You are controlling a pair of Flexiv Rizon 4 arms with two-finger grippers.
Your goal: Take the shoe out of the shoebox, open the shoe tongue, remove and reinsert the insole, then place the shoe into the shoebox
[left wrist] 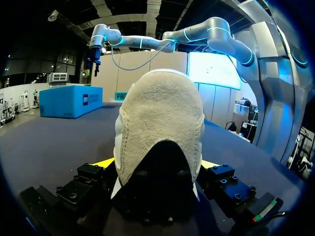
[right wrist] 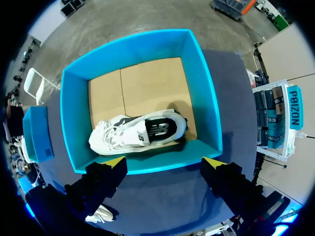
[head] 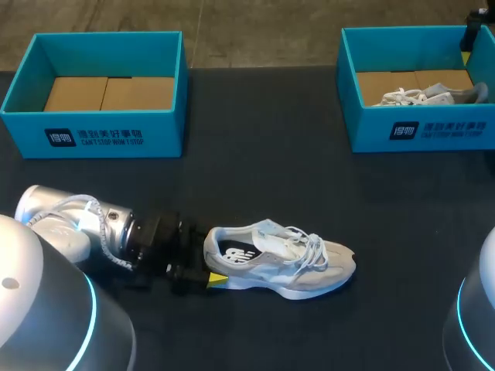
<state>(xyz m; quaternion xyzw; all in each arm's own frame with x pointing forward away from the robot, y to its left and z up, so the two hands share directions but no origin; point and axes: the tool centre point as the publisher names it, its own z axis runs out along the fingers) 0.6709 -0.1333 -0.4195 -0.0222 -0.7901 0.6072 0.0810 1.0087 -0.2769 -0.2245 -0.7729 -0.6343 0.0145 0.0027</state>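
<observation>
A grey-and-white shoe point(head: 282, 259) stands on its sole on the dark table, toe to the right. My left gripper point(head: 205, 259) is at its heel. In the left wrist view the gripper point(left wrist: 157, 164) stands open, with the fuzzy heel point(left wrist: 160, 118) between its fingers. A second white shoe point(right wrist: 140, 132) lies in the right blue shoebox point(right wrist: 206, 98), near the front wall. My right gripper point(right wrist: 165, 162) hangs open high above that box with nothing between its fingers. It shows at the far right edge of the head view point(head: 473, 19).
An empty blue shoebox point(head: 97, 135) with a cardboard floor stands at the back left. The right shoebox point(head: 421, 131) stands at the back right. Bare dark table lies between the boxes and the shoe.
</observation>
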